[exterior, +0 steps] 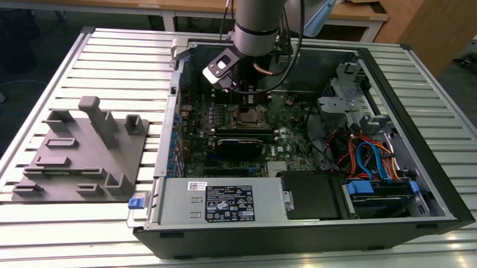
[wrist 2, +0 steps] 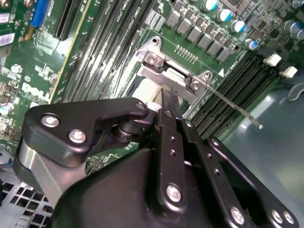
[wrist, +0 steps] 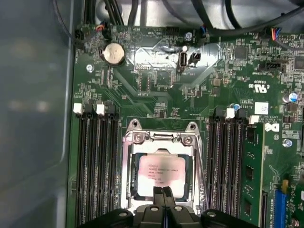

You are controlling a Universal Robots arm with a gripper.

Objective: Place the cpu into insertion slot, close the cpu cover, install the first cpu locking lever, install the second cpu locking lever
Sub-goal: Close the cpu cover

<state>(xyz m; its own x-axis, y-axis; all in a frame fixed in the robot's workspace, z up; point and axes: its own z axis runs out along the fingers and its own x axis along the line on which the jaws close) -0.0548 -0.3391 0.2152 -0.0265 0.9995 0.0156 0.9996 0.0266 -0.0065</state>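
I see my claw (wrist: pixel 164 194), its black fingers pinched narrow and holding nothing, at the edge of the pale, flat square cpu (wrist: pixel 160 171), framed by the dull metal cpu cover (wrist: pixel 129 175).

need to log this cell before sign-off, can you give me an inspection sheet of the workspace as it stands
surface: slatted metal table with an open computer case on it
job's things: cpu lies in the socket; cover appears down around it; one lever stands free, not latched
clutter: grey holder tray on the table, at the exterior view's left of the case
grippers: gripper at the cpu's edge, fingers together
cables: orange and blue cables inside the case; black cable by the arm
surroundings: wooden desks behind the table
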